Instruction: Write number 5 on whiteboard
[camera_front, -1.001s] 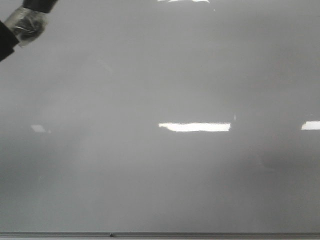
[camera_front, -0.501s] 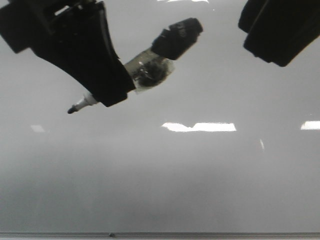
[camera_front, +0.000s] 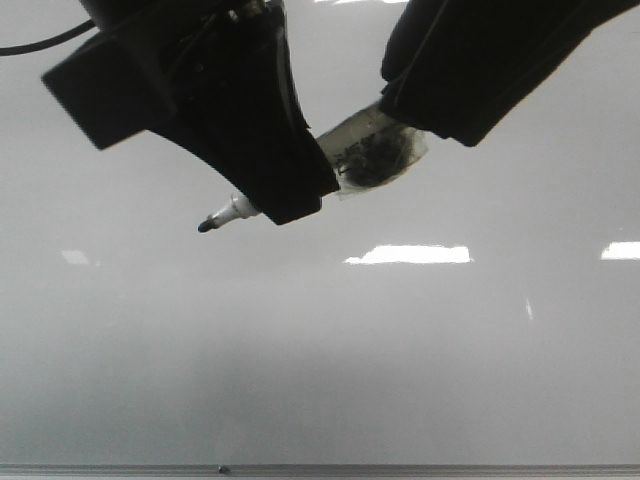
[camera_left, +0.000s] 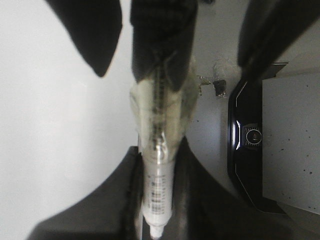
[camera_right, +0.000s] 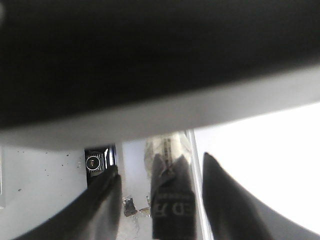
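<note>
The whiteboard (camera_front: 330, 360) fills the front view, glossy and pale grey. No number 5 shows on it. My left gripper (camera_front: 272, 200) is shut on a marker (camera_front: 372, 152) whose middle is wrapped in clear tape, with its black nib (camera_front: 205, 227) pointing down-left just off the board. In the left wrist view the marker (camera_left: 158, 185) sits between the fingers of my left gripper (camera_left: 159, 165). My right gripper (camera_front: 405, 105) is open, its jaws on either side of the marker's black rear end (camera_right: 172, 200), with gaps on both sides.
A thin grey metal edge (camera_front: 320, 468) runs along the board's bottom. Bright light reflections (camera_front: 408, 254) lie on the board. A black device (camera_left: 250, 145) sits on a speckled grey surface beside the board.
My left gripper has moved right and slightly down with the marker. My right gripper has come down and left from the top right and now straddles the marker's rear end.
</note>
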